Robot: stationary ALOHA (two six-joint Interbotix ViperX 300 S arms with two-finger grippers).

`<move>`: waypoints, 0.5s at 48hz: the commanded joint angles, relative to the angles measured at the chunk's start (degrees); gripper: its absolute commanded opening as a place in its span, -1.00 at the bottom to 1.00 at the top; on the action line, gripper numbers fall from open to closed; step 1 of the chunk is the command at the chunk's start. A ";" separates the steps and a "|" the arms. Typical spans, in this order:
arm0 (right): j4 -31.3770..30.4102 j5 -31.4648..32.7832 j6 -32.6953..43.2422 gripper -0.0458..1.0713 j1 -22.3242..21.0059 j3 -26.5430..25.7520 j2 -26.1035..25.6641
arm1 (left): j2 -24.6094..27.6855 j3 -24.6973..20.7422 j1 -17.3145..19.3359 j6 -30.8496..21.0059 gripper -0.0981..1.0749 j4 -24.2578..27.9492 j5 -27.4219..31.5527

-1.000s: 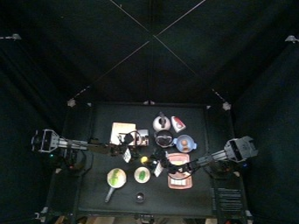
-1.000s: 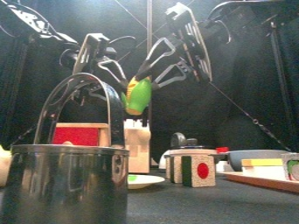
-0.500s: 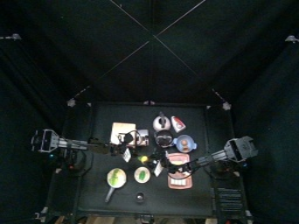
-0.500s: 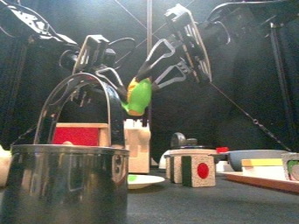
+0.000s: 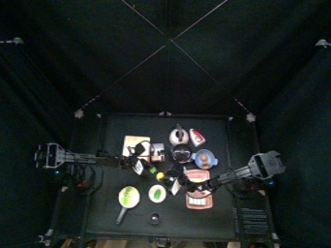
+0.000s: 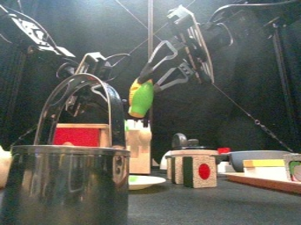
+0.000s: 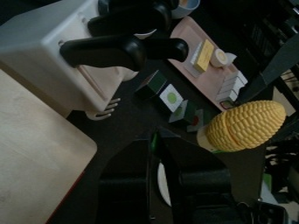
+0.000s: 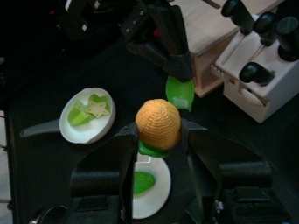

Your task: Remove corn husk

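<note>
Corn husk point(image 8: 181, 90) is coming under attack above the desk point(image 5: 110, 126). The left hand point(image 8: 176, 74) is now holding a green piece of husk already pulled off the corn point(image 8: 158, 122). A second ago that hand was hanging spread beside the cob. In the front view it has moved away from the cob and its fingers have drawn together. In the right wrist view its tips appear to be pinching the piece, though the contact itself is dark and hard to confirm. The right hand point(image 8: 158, 131) is clamping the yellow cob between its jaws and holding it in the air over the middle of the desk, a little toward the left edge. It is keeping much the same place as before. Most of the cob is showing bare yellow, with green still covering much of one side, so the peeling is looking well advanced. With one hand anchoring the cob and the other holding the stripped piece, the pair have pulled some wrapping away. Two dishes point(image 8: 87, 114) with green centres are lying on the desk beneath. A block point(image 6: 202, 170) near the middle of the desk is showing a red dot. No brand, label or writing can be read anywhere in these views.
</note>
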 commanded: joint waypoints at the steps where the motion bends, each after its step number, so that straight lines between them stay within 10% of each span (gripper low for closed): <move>1: -0.35 0.35 -0.09 0.15 0.26 -0.44 -1.85 | -1.23 -0.53 0.35 0.09 -0.10 0.79 -0.44; 24: 0.00 0.18 -0.09 0.15 0.26 0.26 -2.81 | -2.90 0.44 -0.09 0.18 -0.10 2.55 -0.53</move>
